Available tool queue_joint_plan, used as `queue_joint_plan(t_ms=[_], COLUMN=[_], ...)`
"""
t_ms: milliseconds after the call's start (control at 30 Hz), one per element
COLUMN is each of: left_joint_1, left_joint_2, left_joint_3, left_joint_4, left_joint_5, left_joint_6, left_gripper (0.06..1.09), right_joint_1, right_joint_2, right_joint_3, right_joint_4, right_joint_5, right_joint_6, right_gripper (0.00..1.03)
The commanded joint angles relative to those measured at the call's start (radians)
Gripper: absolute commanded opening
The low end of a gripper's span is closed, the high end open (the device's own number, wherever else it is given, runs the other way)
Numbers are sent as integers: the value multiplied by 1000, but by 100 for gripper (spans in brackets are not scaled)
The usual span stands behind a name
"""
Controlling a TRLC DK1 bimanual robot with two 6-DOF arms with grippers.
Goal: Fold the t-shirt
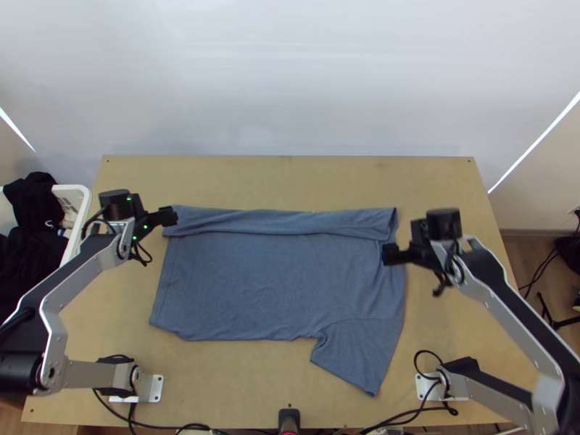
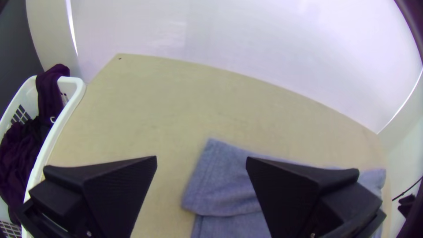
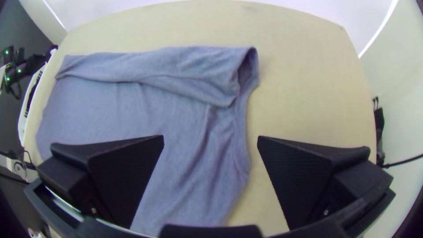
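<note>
The blue-grey t-shirt [image 1: 254, 283] lies on the table with its far edge folded over in a long strip [image 1: 283, 221]; a sleeve [image 1: 359, 351] spreads out at the near right. My left gripper [image 1: 167, 216] is over the shirt's far left corner, and my right gripper [image 1: 391, 254] is over its right edge, by the neckline. In the left wrist view the left gripper [image 2: 201, 163] stands open, the shirt's folded corner [image 2: 220, 185] between and below its fingers. In the right wrist view the right gripper [image 3: 210, 143] is open above the shirt [image 3: 189, 154], holding nothing.
A white basket [image 1: 81, 199] with dark clothes [image 1: 32, 217] stands beyond the table's left edge. Bare tabletop [image 1: 290, 181] stretches behind the shirt. Black cables [image 1: 239, 429] run along the near edge, around a small black device [image 1: 288, 419].
</note>
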Motion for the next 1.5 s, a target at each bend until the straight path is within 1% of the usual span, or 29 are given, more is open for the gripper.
queue_joint_plan(t_ms=[0, 33, 67, 133, 167, 200, 267, 300, 367, 433, 467, 567, 700, 833, 900, 1033, 1133, 1333, 1367, 1433, 1467], left_joint_1=[37, 43, 47, 56, 56, 56, 58, 64, 73, 84, 90, 101, 101, 101, 98, 87, 87, 101, 101, 102, 104], left_joint_2=[-89, -100, -111, -141, -157, -173, -201, -210, -227, -241, -249, -258, -264, -258, -249, -230, -224, -223, -223, -224, -224], left_joint_3=[-10, -16, -19, -29, -33, -38, -50, -55, -61, -68, -75, -90, -111, -131, -136, -137, -137, -142, -145, -148, -148], left_joint_4=[-54, -52, -52, -54, -52, -54, -52, -54, -68, -77, -77, -75, -69, -48, -40, -28, -22, -22, -22, -22, -22], left_joint_5=[16, 16, 16, 16, 16, 16, 16, 16, 16, 16, 14, 14, 16, 16, 16, 16, 16, 16, 16, 16, 16], left_joint_6=[-77, -98, -124, -172, -183, -195, -206, -206, -207, -206, -206, -206, -206, -209, -213, -215, -212, -204, -203, -201, -199], left_gripper=[104, 104, 104, 104, 104, 104, 104, 104, 104, 104, 104, 104, 104, 104, 104, 104, 104, 104, 104, 104, 104], right_joint_1=[72, 70, 72, 61, 58, 58, 56, 56, 49, 10, 12, 40, 40, 53, 66, 95, 127, 127, 127, 127, 127], right_joint_2=[-271, -330, -372, -418, -441, -466, -491, -480, -380, -357, -357, -380, -383, -366, -320, -199, -161, -106, -93, -75, -73], right_joint_3=[-118, -152, -180, -226, -250, -276, -302, -301, -287, -275, -275, -281, -292, -293, -292, -282, -281, -281, -279, -275, -272], right_joint_4=[-151, -140, -134, -147, -160, -170, -180, -190, -263, -326, -355, -433, -512, -495, -476, -467, -456, -430, -421, -407, -401], right_joint_5=[-24, -26, -24, -27, -29, -41, -69, -70, -90, -159, -168, -170, -173, -179, -179, -204, -205, -204, -204, -204, -204], right_joint_6=[251, 279, 326, 397, 472, 498, 507, 518, 523, 523, 520, 520, 526, 527, 524, 512, 510, 484, 483, 478, 472], right_gripper=[99, 99, 99, 97, 97, 95, 90, 90, 90, 90, 90, 90, 89, 69, 65, 65, 65, 63, 60, 42, 36])
